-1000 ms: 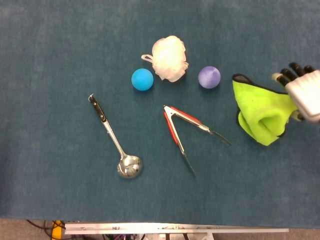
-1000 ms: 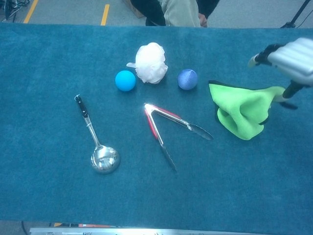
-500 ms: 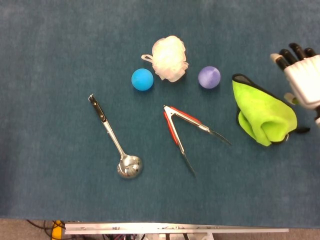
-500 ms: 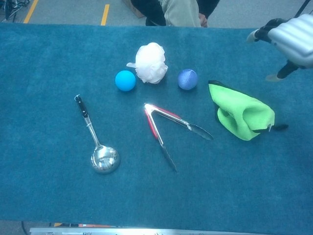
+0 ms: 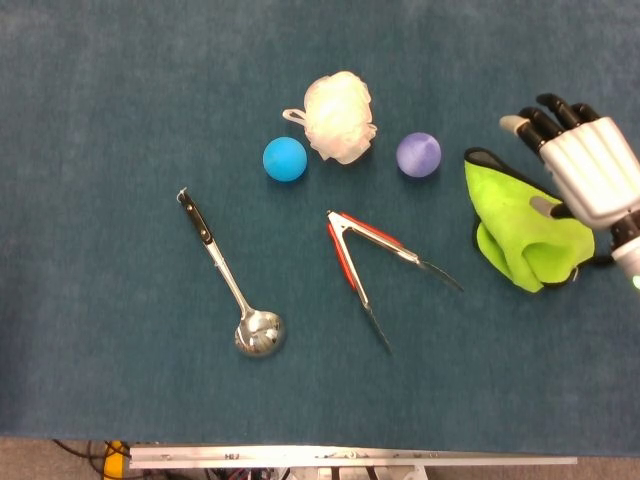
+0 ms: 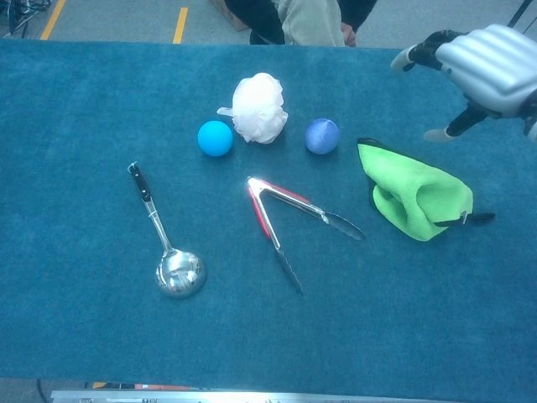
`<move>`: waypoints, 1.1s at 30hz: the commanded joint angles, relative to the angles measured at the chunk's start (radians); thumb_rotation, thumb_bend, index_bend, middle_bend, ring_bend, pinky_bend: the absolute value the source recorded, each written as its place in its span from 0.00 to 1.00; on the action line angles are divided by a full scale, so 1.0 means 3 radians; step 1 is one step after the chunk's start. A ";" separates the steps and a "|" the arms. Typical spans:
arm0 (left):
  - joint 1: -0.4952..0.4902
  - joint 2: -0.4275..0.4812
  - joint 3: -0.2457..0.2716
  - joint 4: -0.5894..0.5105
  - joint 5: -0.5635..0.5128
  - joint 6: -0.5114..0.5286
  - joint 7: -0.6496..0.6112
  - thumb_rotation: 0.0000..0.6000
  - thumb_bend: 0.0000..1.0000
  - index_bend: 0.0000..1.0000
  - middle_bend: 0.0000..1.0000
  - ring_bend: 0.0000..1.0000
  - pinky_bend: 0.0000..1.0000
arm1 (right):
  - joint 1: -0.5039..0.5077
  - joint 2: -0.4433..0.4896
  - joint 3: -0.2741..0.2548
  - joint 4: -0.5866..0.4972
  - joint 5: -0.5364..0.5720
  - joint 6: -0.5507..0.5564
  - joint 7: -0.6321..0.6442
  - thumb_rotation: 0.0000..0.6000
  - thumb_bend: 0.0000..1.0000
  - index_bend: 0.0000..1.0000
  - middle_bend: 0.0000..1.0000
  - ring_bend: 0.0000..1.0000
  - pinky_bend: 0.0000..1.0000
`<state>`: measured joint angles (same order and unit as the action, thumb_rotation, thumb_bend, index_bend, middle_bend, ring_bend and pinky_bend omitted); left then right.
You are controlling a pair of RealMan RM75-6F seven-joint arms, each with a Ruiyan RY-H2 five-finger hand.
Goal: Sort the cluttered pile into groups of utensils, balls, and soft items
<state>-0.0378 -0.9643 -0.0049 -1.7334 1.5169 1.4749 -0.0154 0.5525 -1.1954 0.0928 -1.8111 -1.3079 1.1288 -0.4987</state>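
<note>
from the head view, my right hand (image 5: 585, 170) has let go of the green cloth (image 5: 525, 232) and now hovers over its right edge, fingers spread, holding nothing. the cloth lies slumped on the table (image 5: 120, 110), right of the purple ball (image 5: 418, 154). in the chest view the hand (image 6: 487, 63) sits raised above the cloth (image 6: 415, 197), higher than before.

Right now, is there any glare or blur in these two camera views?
In the head view the ladle bowl shows a bright highlight, and everything looks fairly sharp. In the chest view the ladle bowl and the tongs hinge glare, the picture has a bluish cast, and the right hand looks slightly soft.
</note>
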 commanded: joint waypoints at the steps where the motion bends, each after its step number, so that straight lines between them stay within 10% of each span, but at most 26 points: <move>1: -0.0061 0.0027 0.0019 0.0002 0.0076 -0.0076 -0.0048 1.00 0.35 0.17 0.19 0.12 0.11 | -0.0122 0.0200 -0.0087 -0.0160 -0.0324 0.0150 0.0264 1.00 0.01 0.23 0.30 0.16 0.32; 33: -0.1521 -0.0479 0.0261 0.0547 0.1181 -0.1544 -0.0528 1.00 0.35 0.20 0.17 0.12 0.11 | -0.0636 0.0730 -0.0285 -0.0376 -0.0720 0.0509 0.0629 1.00 0.01 0.23 0.30 0.16 0.32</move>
<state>-0.4808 -1.0922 0.0669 -1.5821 1.8621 1.0176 -0.1774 0.3622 -0.9772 0.0078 -1.9243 -1.5236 1.2806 -0.3108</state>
